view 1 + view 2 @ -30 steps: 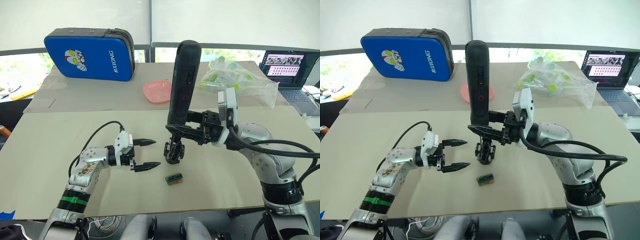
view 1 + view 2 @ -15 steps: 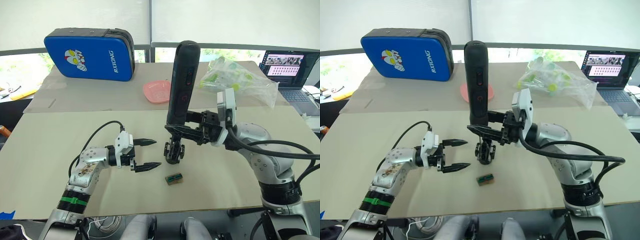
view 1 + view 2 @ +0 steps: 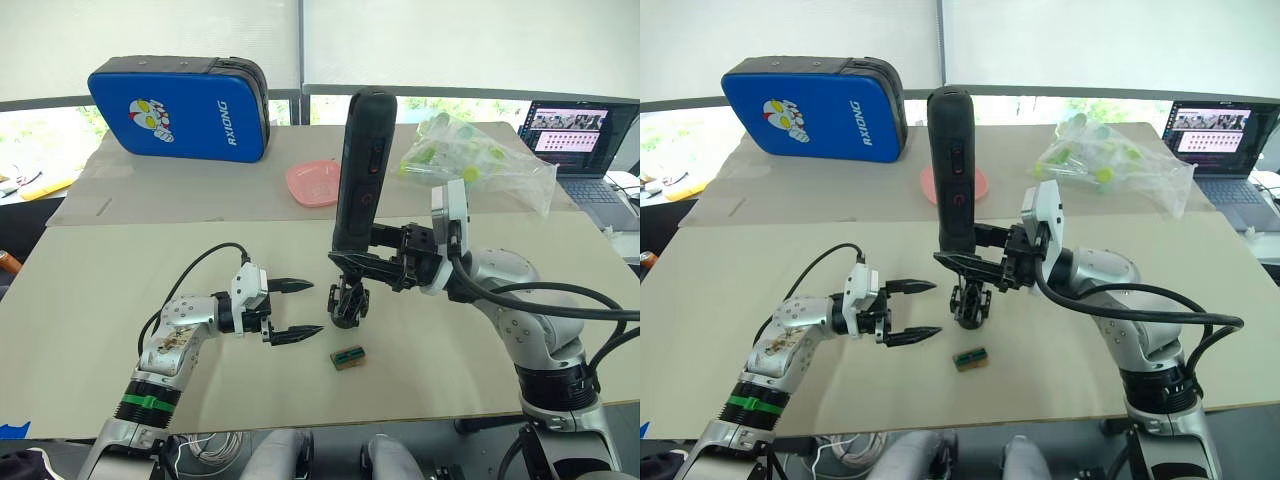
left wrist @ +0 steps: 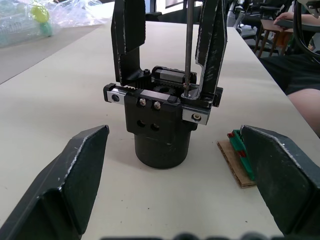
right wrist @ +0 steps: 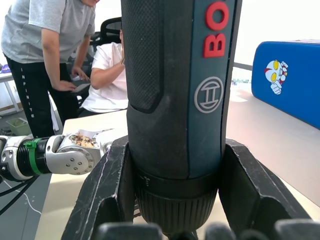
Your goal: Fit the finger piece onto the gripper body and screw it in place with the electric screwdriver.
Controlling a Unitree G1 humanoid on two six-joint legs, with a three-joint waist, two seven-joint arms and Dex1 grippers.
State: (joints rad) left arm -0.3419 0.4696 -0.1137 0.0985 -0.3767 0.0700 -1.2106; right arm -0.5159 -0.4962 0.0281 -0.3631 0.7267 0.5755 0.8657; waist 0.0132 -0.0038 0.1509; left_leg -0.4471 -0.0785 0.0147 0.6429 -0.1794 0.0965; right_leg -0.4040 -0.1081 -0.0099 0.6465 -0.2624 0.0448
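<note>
- Gripper body (image 4: pixel 161 117), the single black mechanism on the table (image 3: pixel 120 260), stands upright just ahead of the left gripper (image 3: pixel 292 308), whose two fingers are spread wide and hold nothing; it sits in line with the gap between them, not touching either.
- One small green-and-brown block (image 3: pixel 348 357) lies on the table just beside the gripper body, on its near side.
- Two black fingers rise from the body in the left wrist view, so the finger piece (image 4: pixel 210 47) seems already fitted.
- One electric screwdriver (image 3: pixel 358 170) stands nearly vertical, clamped low on its barrel by the right gripper (image 3: pixel 352 263); its thin bit (image 4: pixel 187 45) comes straight down onto a screw on the body's top beside the finger piece.
- Farther back: one pink dish (image 3: pixel 315 182), one clear plastic bag (image 3: pixel 478 158), one blue case (image 3: pixel 180 108), one laptop (image 3: pixel 575 140).
</note>
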